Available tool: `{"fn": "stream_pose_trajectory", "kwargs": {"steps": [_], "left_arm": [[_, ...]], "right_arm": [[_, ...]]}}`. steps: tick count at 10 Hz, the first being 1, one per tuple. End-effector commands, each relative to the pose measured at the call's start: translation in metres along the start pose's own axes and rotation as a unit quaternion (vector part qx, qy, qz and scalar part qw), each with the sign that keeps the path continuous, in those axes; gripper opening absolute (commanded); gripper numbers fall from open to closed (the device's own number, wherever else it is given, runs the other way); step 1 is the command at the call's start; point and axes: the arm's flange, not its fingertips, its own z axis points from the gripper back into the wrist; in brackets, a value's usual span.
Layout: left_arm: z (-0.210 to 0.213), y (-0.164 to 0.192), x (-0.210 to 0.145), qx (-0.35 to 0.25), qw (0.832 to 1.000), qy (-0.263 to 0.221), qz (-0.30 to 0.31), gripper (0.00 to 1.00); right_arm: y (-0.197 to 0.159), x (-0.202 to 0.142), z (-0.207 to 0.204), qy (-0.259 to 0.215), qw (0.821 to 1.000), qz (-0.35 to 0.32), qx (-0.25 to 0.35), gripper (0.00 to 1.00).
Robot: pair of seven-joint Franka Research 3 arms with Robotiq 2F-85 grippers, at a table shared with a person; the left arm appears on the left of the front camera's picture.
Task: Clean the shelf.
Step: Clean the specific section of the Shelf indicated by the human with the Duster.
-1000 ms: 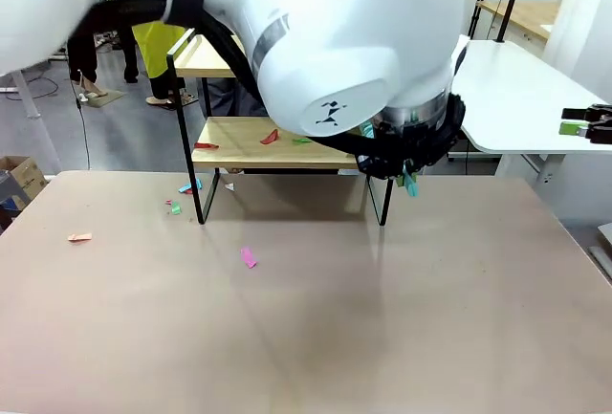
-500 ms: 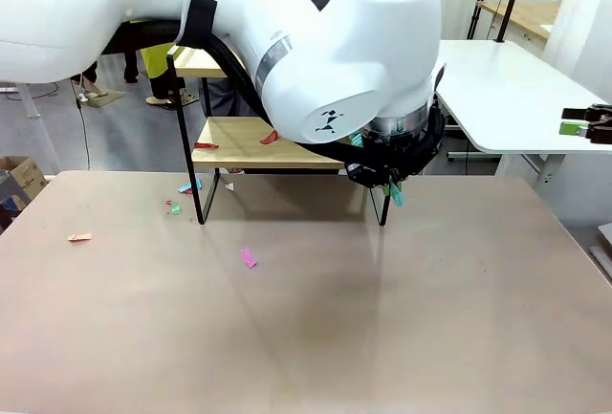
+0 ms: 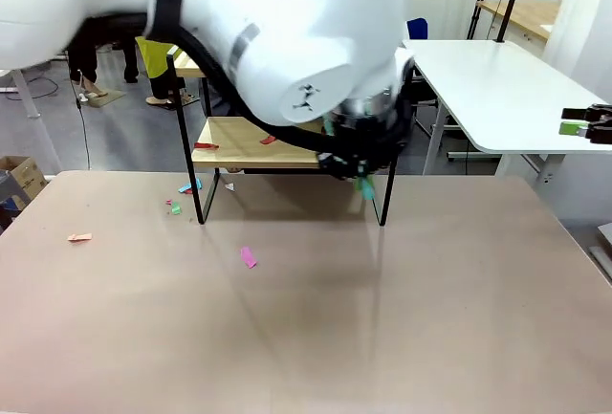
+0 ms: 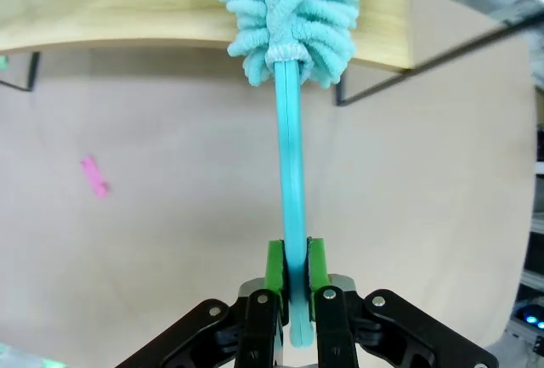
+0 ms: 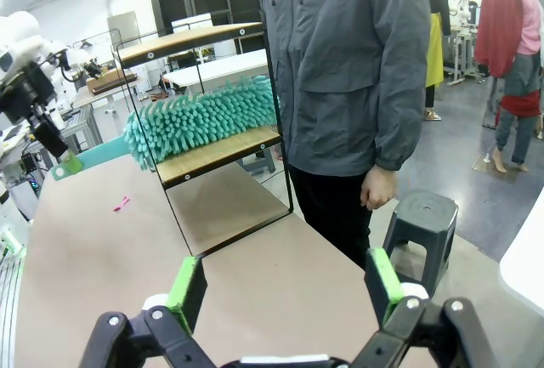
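The beige surface point(image 3: 430, 318) carried the shelf point(image 3: 239, 141) at its far edge, with coloured scraps point(image 3: 249, 257) near it. The left claw point(image 4: 290, 274) was clamped on a teal duster point(image 4: 289, 11), whose fluffy head lay on the lower board. The right claw point(image 5: 285, 285) stood apart, holding nothing.
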Motion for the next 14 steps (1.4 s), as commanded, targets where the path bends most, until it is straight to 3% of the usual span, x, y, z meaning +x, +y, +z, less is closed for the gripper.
{"fn": "stream_pose_trajectory", "kwargs": {"steps": [1, 3, 6, 9, 10, 11, 12, 14], "left_arm": [[0.01, 0.054, 0.009, 0.036, 0.999, 0.028, -0.011, 0.13], [0.003, 0.089, 0.011, 0.086, 0.995, 0.041, -0.008, 0.13], [0.021, 0.14, 0.011, 0.204, 0.979, 0.017, 0.008, 0.13], [0.036, 0.158, 0.011, 0.299, 0.954, 0.008, -0.005, 0.13], [0.039, 0.154, 0.009, 0.298, 0.954, -0.004, -0.008, 0.13], [0.044, 0.147, 0.01, 0.259, 0.966, -0.015, 0.005, 0.13], [0.034, 0.159, 0.008, 0.281, 0.959, 0.013, -0.012, 0.13], [0.039, 0.149, 0.006, 0.272, 0.962, 0.005, -0.015, 0.13]], "right_arm": [[0.002, 0.003, -0.001, 0.0, 1.0, 0.003, -0.002, 1.0], [0.002, 0.003, -0.001, 0.0, 1.0, 0.003, -0.002, 1.0], [0.002, 0.003, -0.001, 0.0, 1.0, 0.003, -0.002, 1.0], [0.002, 0.003, -0.001, 0.0, 1.0, 0.003, -0.002, 1.0], [0.002, 0.003, -0.001, 0.0, 1.0, 0.003, -0.002, 1.0], [0.002, 0.003, -0.001, 0.0, 1.0, 0.003, -0.002, 1.0], [0.002, 0.003, -0.001, 0.0, 1.0, 0.003, -0.002, 1.0], [0.002, 0.003, -0.001, 0.0, 1.0, 0.003, -0.002, 1.0]]}}
